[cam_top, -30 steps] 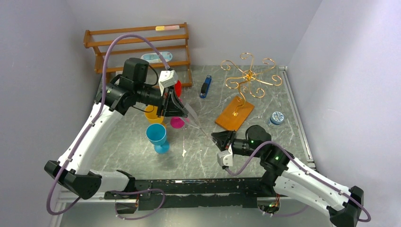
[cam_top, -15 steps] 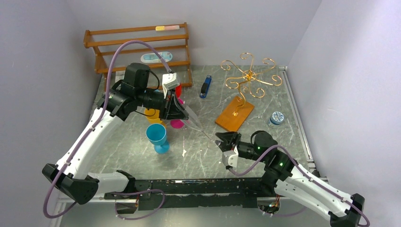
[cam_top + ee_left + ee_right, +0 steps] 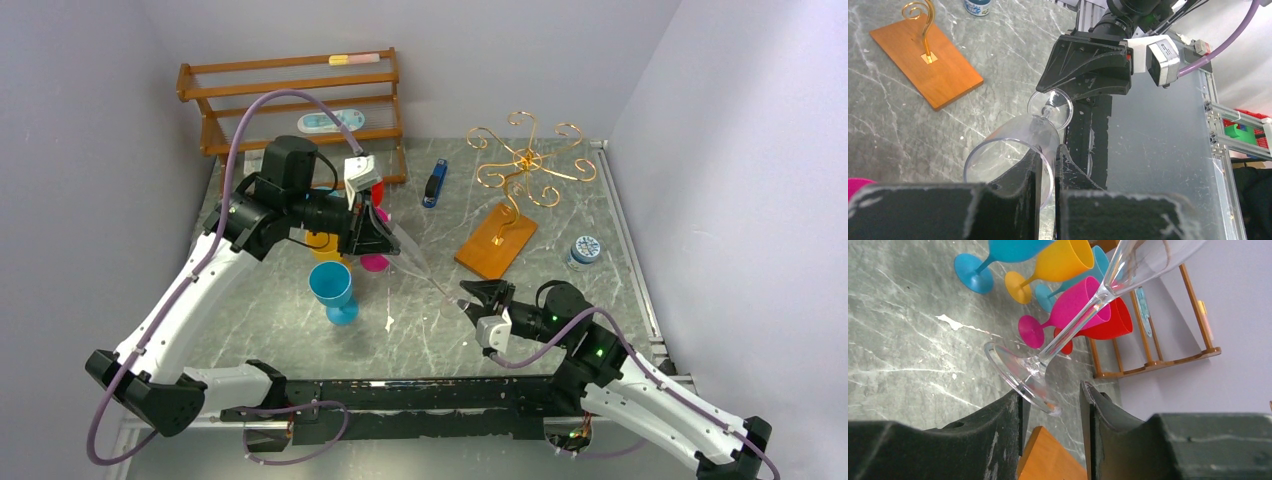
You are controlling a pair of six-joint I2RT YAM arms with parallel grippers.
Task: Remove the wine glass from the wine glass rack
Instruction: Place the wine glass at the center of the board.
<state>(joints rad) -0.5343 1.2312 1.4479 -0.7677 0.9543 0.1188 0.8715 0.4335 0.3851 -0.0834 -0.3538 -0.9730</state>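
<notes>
The clear wine glass (image 3: 418, 264) hangs tilted in the air, off the gold wire wine glass rack (image 3: 526, 163), which stands empty on its orange-brown base (image 3: 496, 240) at the back right. My left gripper (image 3: 386, 238) is shut on the glass's rim (image 3: 1013, 150), one finger inside the bowl and one outside. The foot (image 3: 1050, 107) points at my right gripper (image 3: 480, 294). In the right wrist view the right gripper (image 3: 1053, 400) is open, and the lower edge of the foot (image 3: 1023, 376) sits between its jaws.
Blue (image 3: 332, 290), yellow, pink (image 3: 374, 261) and red goblets stand left of centre under the left arm. A brown slatted shelf (image 3: 290, 100) is at the back left, a blue stapler (image 3: 434, 184) beside it. A small blue-lidded jar (image 3: 584, 250) is right of the rack's base.
The left gripper still holds the glass. The right arm has drawn slightly rightward, its open jaws staying at the glass's foot.
</notes>
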